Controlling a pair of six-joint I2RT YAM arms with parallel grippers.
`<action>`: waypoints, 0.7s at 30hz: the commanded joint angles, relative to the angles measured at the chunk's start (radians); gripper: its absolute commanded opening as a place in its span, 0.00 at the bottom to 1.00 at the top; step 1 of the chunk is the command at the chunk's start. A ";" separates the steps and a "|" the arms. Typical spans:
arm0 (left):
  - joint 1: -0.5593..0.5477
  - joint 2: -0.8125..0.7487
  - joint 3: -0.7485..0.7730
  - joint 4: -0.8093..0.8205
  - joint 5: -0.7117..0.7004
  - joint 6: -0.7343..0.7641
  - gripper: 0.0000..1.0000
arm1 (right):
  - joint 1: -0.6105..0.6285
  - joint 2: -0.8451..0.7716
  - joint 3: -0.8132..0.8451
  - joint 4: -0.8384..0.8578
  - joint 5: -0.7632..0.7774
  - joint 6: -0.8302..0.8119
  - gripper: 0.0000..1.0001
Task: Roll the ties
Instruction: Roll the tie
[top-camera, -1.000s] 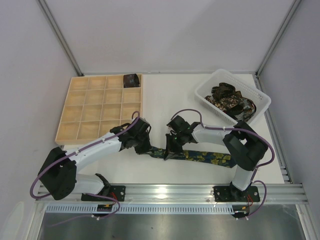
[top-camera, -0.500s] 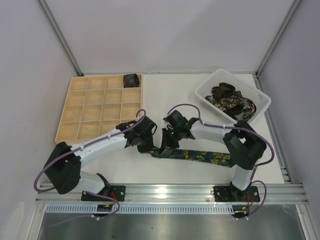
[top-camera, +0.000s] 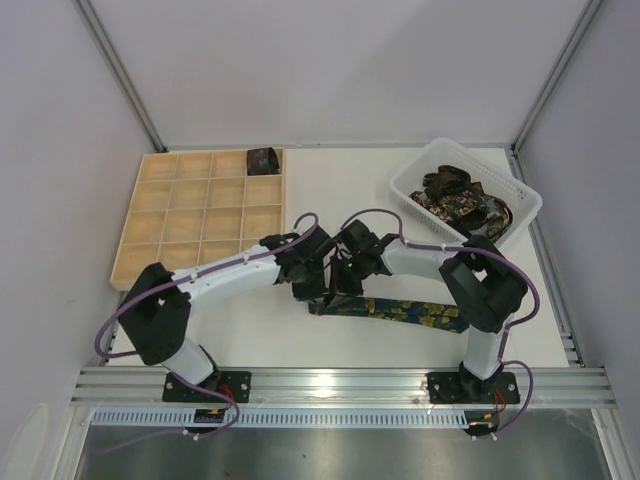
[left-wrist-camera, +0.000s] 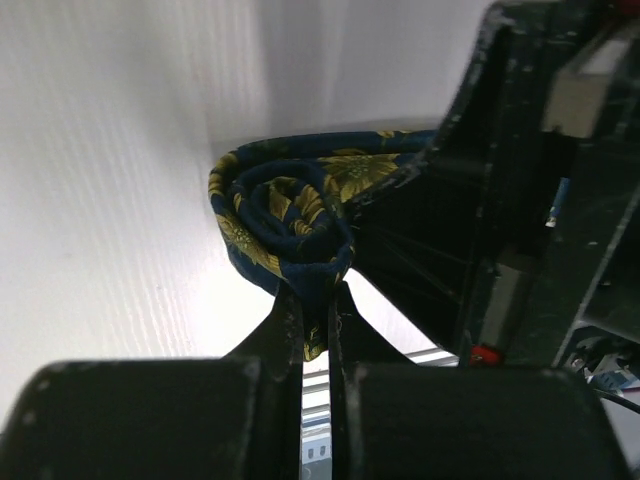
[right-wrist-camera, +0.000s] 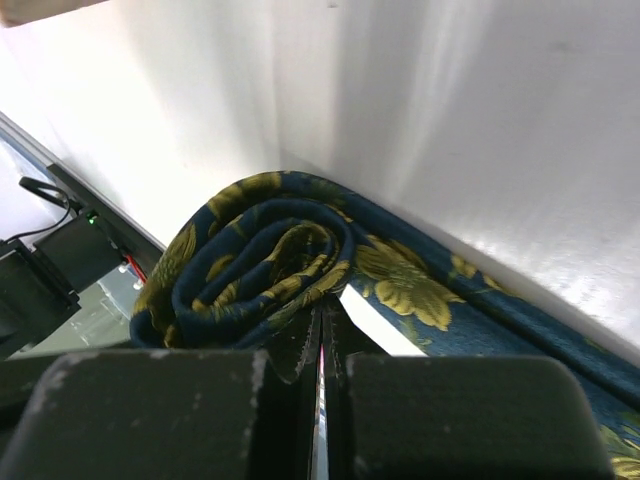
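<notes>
Your navy tie (top-camera: 405, 312) lies on the table (top-camera: 335, 190) near the front middle. From above, its long axis runs from a rolled end at 9 o'clock to a loose tail at 3 o'clock. Both grippers meet at the rolled end. The left gripper (left-wrist-camera: 315, 300) pinches its fabric edge, fingers nearly together. The right gripper (right-wrist-camera: 320, 322) is closed tight on the coil's rim. The unrolled length lies on your right arm's side.

**White shells, black joints, purple leads**

The left arm (top-camera: 225, 280) and the right arm (top-camera: 415, 262) each have glossy white link covers between bulky black joint housings. A purple cable (top-camera: 374, 211) loops along each. The black fingers (left-wrist-camera: 283, 325) are flat-sided and scuffed with pale specks.
</notes>
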 joint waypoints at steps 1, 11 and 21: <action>-0.057 0.045 0.092 0.026 0.041 -0.008 0.00 | -0.003 -0.002 -0.012 0.072 -0.027 -0.002 0.00; -0.091 0.174 0.166 0.037 0.086 0.015 0.00 | -0.043 -0.052 -0.062 0.046 -0.035 0.015 0.00; -0.100 0.247 0.188 0.025 0.086 0.032 0.01 | -0.136 -0.198 -0.089 -0.125 0.033 -0.080 0.00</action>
